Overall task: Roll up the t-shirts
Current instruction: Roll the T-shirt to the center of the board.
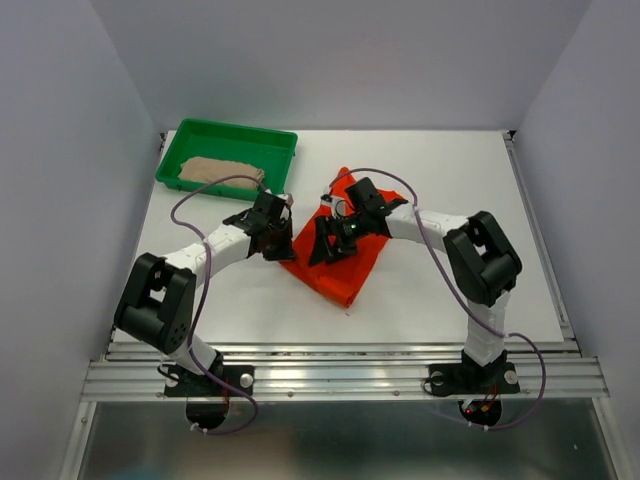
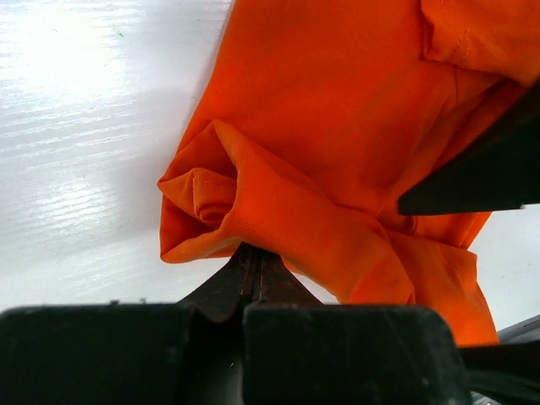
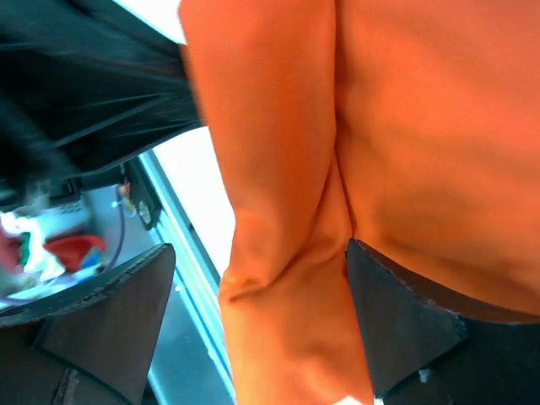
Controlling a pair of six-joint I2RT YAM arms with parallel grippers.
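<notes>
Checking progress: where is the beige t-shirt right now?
In the top view, the beige t-shirt lies inside the green tray at the far-left corner of the table.

I see a white table (image 1: 450,200) with a smooth top that catches glare in my left wrist view. A green tray (image 1: 283,160) sits on it at the far left corner, its long side roughly along the back edge. Near the middle lies an orange-red t-shirt (image 1: 345,275), bunched into a slanted strip. Its left edge is curled into a loose roll on the white surface. Tray and shirt lie near each other, apart.
</notes>
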